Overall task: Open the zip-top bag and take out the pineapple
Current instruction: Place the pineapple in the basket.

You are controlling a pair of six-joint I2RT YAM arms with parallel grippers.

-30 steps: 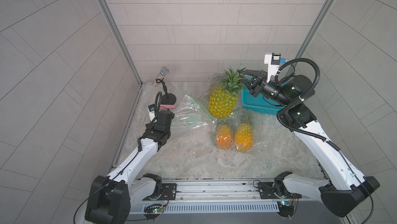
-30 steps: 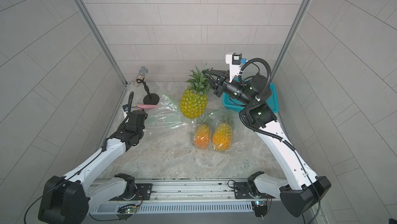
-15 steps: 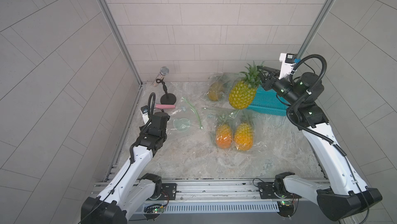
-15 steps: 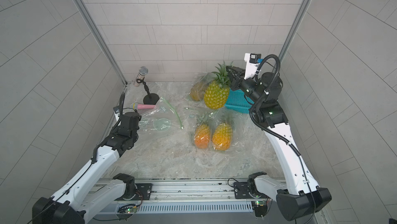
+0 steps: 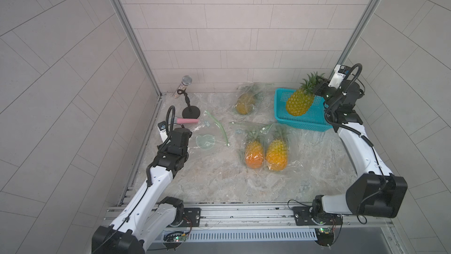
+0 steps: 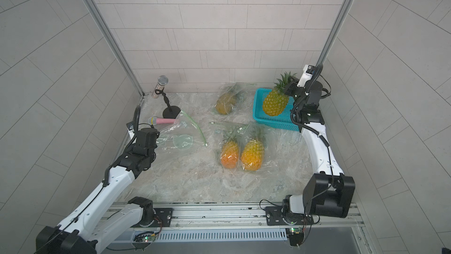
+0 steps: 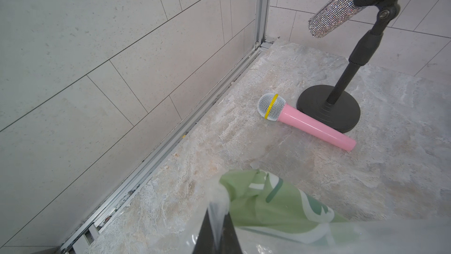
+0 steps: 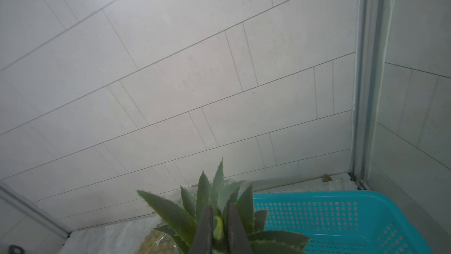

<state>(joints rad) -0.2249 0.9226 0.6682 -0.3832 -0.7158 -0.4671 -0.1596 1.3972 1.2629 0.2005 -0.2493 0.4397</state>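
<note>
One bare yellow pineapple with a green leafy crown (image 5: 299, 101) hangs in the air over the teal perforated plastic basket (image 5: 314, 121) at the far right of the marbled table top (image 5: 219, 179), well clear of any bag. The right gripper (image 8: 218, 218) has its two dark fingers pinched tight on the middle leaves of the crown. The fruit dangles tilted beneath it and, as far as I can tell from both top views, touches nothing.

Across the table the left gripper (image 7: 216, 216) is clamped on a bunched corner of the emptied clear zip-top bag with green print (image 5: 207, 138). The bag lies slack and flat near the pink toy microphone (image 5: 187, 120). A pair of bagged pineapples (image 5: 277, 154) sits side by side mid-table, and a third bagged pineapple (image 5: 244, 100) lies near the back wall.

To my eye the pull-out is done and the step in hand is setting the fruit down. The hold is on only a few leaves and the body is heavy, so I would bring it down slowly to stop it swinging. I would keep it inside the basket rim and let its base rest on the basket floor before the fingers part. Dropping it from this height risks a bounce out over the low wall. The left side can simply let the bag go
</note>
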